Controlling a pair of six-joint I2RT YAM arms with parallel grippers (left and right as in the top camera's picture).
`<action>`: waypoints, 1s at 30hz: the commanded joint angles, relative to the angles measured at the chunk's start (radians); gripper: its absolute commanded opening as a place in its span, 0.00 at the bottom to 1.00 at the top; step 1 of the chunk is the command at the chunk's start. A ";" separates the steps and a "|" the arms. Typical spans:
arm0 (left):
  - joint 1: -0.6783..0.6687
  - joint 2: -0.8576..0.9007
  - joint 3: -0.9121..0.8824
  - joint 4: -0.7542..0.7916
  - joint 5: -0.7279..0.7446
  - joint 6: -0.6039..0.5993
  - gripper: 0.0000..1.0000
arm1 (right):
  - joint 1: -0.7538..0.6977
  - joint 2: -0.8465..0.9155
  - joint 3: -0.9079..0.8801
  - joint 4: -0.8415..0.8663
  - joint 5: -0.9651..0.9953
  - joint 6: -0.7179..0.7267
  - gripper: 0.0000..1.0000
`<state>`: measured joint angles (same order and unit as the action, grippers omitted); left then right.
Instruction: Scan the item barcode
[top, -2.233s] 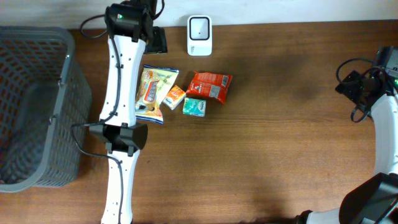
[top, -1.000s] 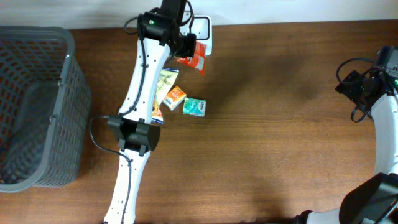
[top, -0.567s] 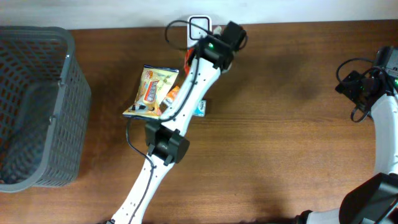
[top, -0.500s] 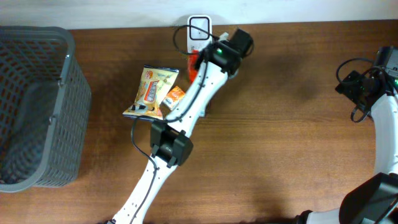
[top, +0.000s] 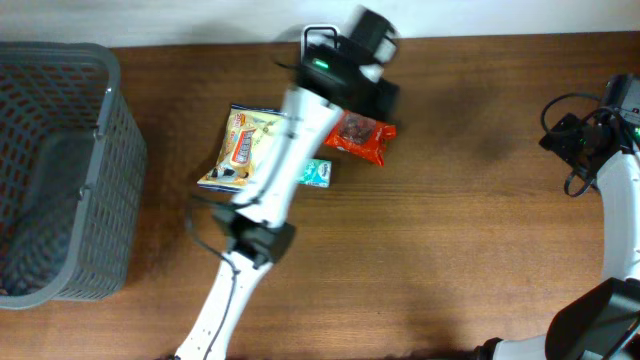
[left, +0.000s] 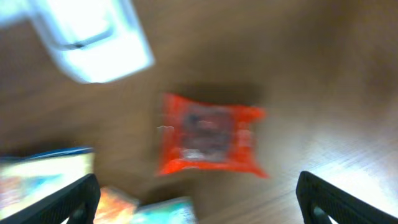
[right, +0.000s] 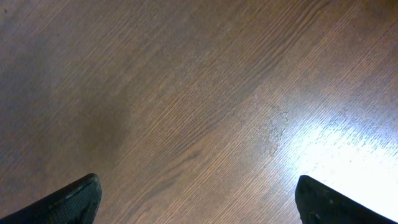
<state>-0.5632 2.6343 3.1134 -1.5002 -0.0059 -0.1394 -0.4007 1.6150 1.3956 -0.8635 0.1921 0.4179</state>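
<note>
One red crinkly snack packet (top: 362, 136) lies flat near the far edge of the brown wooden desk (top: 460, 250), seen from above. The blurred left wrist view shows the left pincer (left: 199, 199) spread wide and empty above the packet and the white plastic scanner (left: 93, 37). In the right wrist view, the right pincer (right: 199, 199) gapes empty too.

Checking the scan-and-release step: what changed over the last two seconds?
The left hand picked the red foil snack packet off the wooden table, held it at the white barcode scanner, then swung right and let go; the packet lies slightly right of its old spot, hand open above it. Unchanged: yellow snack bag, small teal box, grey mesh basket, right hand.
</note>
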 joint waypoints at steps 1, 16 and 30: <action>0.132 -0.088 0.025 -0.087 -0.054 -0.021 0.99 | -0.005 -0.008 0.009 -0.001 0.002 -0.002 0.98; 0.180 -0.088 0.018 -0.140 -0.055 -0.021 0.99 | 0.128 0.002 0.009 0.094 -0.663 -0.164 0.99; 0.180 -0.088 0.018 -0.140 -0.055 -0.021 0.99 | 0.670 0.491 0.006 0.576 -0.468 -0.580 0.96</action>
<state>-0.3832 2.5469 3.1306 -1.6390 -0.0566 -0.1513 0.2508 2.0579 1.3956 -0.3004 -0.2852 -0.0338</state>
